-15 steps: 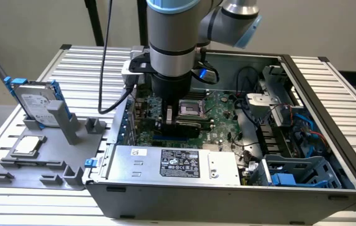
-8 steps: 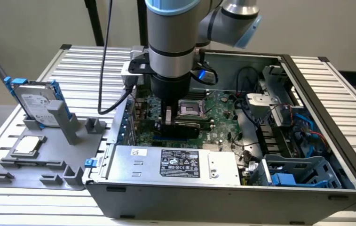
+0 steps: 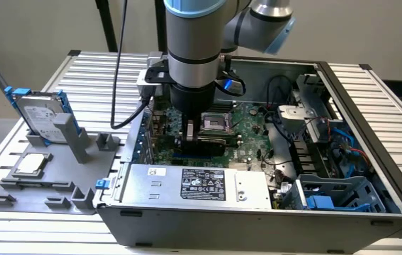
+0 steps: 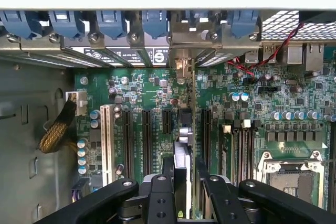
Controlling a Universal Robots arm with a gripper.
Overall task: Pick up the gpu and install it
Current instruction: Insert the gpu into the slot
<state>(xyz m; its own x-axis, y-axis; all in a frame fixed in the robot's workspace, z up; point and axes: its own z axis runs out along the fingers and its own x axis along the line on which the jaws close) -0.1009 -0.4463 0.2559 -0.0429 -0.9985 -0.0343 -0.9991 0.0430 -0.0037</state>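
Note:
The gpu [image 4: 184,148] appears edge-on in the wrist view as a thin card standing upright between my fingers [image 4: 160,195]. It hangs over the motherboard [image 4: 152,85], in line with the black expansion slots [image 4: 147,140]. Its silver end bracket [image 4: 182,67] reaches the case's rear slot openings. My gripper [image 4: 184,184] is shut on the card. From the exterior view, the gripper [image 3: 198,139] is lowered inside the open computer case [image 3: 357,106], just above the motherboard [image 3: 250,119], with the gpu [image 3: 190,130] in its jaws.
A CPU socket [image 4: 291,174] lies beside the slots. Blue slot clips [image 4: 113,22] line the case's rear wall. The power supply [image 3: 194,183] sits at the case front, with cables and a blue drive cage [image 3: 335,196] beside it. A hard drive [image 3: 41,114] and CPU chip [image 3: 32,163] rest on a grey fixture [image 3: 52,183].

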